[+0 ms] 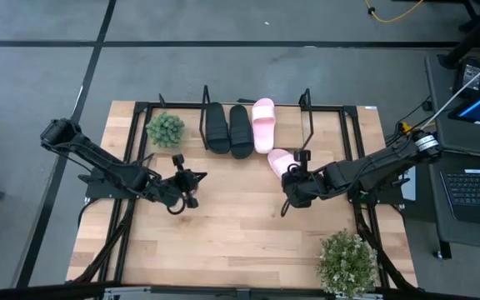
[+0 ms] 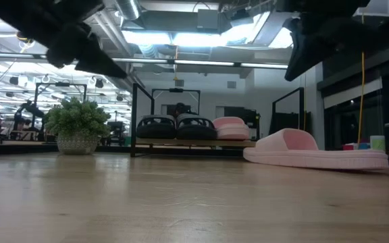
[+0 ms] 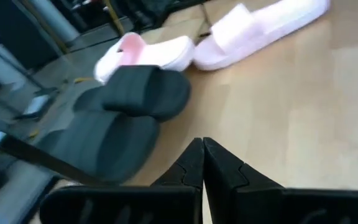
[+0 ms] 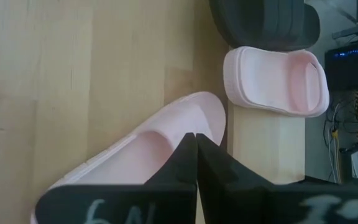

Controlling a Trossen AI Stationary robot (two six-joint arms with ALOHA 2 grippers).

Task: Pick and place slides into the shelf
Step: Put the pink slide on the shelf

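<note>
The shelf (image 1: 308,125) stands at the table's far edge. It holds two black slides (image 1: 217,127) (image 1: 240,131) and one pink slide (image 1: 262,125), side by side on its board (image 2: 194,142). The second pink slide (image 1: 279,160) lies flat on its sole on the table, just in front of the shelf's right end (image 2: 316,150). My right gripper (image 1: 294,187) is shut and hovers above this slide's strap, clear of it. My left gripper (image 1: 186,187) is shut and hangs over the table's middle, left of the slides (image 3: 202,155).
A small potted plant (image 1: 165,129) sits left of the shelf and a larger one (image 1: 348,262) at the near right corner. The black frame (image 1: 357,142) runs round the table. Bare wood lies between the two grippers (image 1: 240,208).
</note>
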